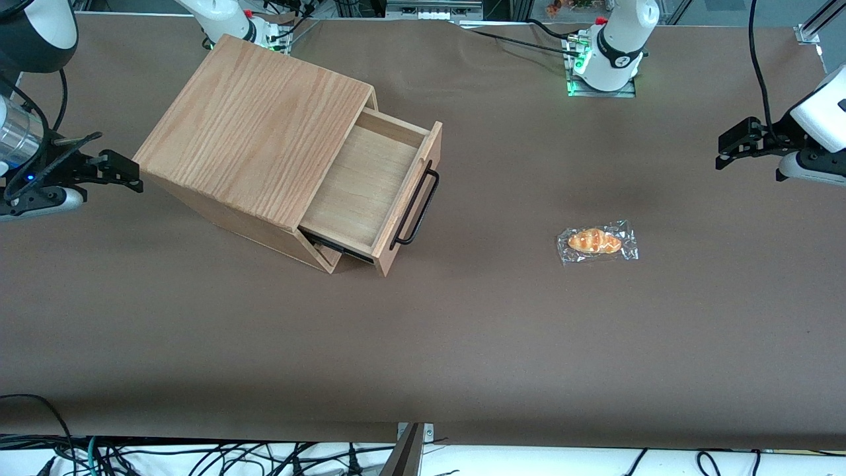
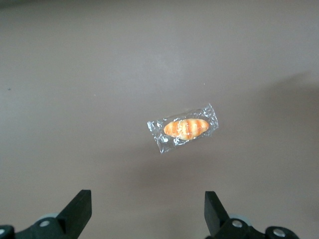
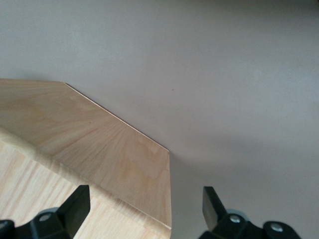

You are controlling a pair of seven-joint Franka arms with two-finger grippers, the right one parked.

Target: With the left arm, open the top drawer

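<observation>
The top drawer [image 1: 370,188] stands pulled well out of the oak cabinet [image 1: 254,132], left of centre in the front view, its pale floor bare and its black bar handle [image 1: 418,206] facing the middle of the bench [image 1: 423,344]. The left arm [image 1: 816,125] hangs at the right edge of that frame, above the bench and well apart from the drawer. Its pincer [image 2: 148,211] is spread wide and holds nothing. Beneath it lies a small wrapped bread roll [image 2: 185,128], right of the frame's centre in the front view.
</observation>
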